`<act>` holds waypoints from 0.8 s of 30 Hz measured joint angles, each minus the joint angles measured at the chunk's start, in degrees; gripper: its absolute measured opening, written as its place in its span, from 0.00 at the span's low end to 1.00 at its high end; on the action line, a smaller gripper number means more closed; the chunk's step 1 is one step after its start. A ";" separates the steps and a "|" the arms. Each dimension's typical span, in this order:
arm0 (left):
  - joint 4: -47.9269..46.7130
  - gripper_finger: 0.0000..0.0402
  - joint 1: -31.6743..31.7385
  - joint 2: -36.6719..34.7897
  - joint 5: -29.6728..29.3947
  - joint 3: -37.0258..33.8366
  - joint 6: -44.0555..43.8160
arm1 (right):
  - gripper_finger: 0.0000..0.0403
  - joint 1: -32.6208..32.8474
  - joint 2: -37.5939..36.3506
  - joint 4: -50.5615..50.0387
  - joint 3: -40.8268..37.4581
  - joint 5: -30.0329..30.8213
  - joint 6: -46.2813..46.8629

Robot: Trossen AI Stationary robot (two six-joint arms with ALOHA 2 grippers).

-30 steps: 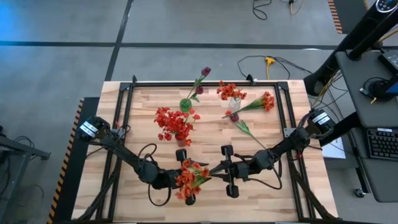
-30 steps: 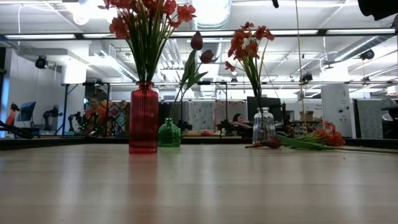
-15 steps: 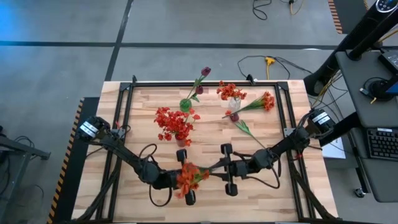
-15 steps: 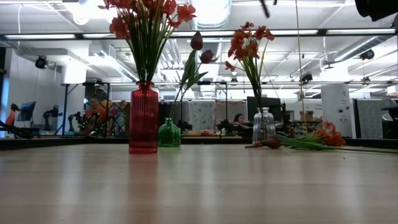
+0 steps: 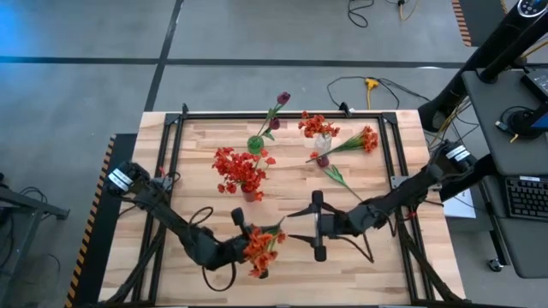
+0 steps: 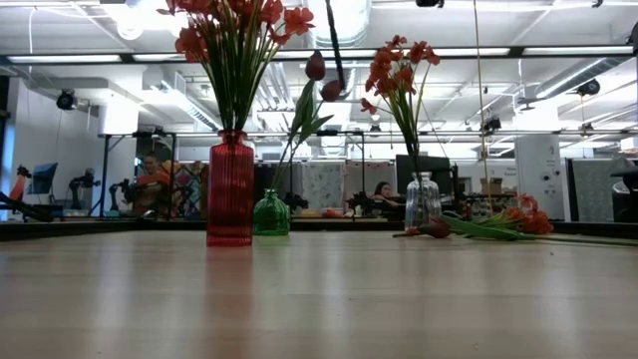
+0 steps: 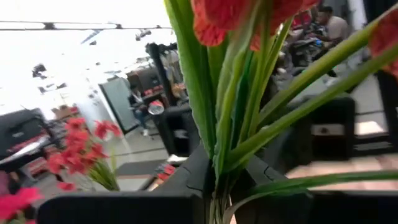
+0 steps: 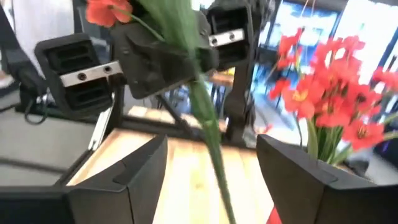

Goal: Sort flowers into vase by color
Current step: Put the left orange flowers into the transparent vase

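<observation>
Now that the right gripper [image 5: 301, 226] has opened, the left gripper [image 5: 248, 244] clamps the orange-red flower [image 5: 261, 249].

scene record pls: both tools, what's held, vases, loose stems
left tool: shut on orange-red flower stem, near table edge
right tool: open, beside that stem, holding nothing
red vase: red flowers in it
green vase: purple buds in it
clear vase: orange-red flowers in it
loose stems: orange-red flower and purple bud lying on table
</observation>
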 joint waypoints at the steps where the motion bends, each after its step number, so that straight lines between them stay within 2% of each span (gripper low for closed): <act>1: -1.57 0.05 -0.01 0.00 0.38 0.00 -1.63 | 0.61 -0.11 -0.50 -3.44 0.85 0.00 1.46; 5: -7.13 0.05 0.49 0.00 2.90 -0.04 -8.70 | 0.62 -0.53 0.10 -16.11 5.99 0.00 5.42; 9: -9.14 0.05 1.13 0.00 3.26 -0.04 -11.57 | 0.60 -0.48 2.44 -22.93 10.69 -0.34 5.35; 15: -8.93 0.05 1.08 0.00 3.30 -0.04 -11.44 | 0.55 -0.47 4.09 -23.69 13.54 -0.46 5.16; 19: -8.97 0.05 1.11 0.00 4.01 -0.04 -11.57 | 0.46 -0.49 4.81 -23.74 14.42 -0.27 5.12; 24: -8.62 0.05 1.24 0.00 4.46 -0.04 -12.01 | 0.26 -0.49 5.34 -24.13 14.86 -0.26 4.57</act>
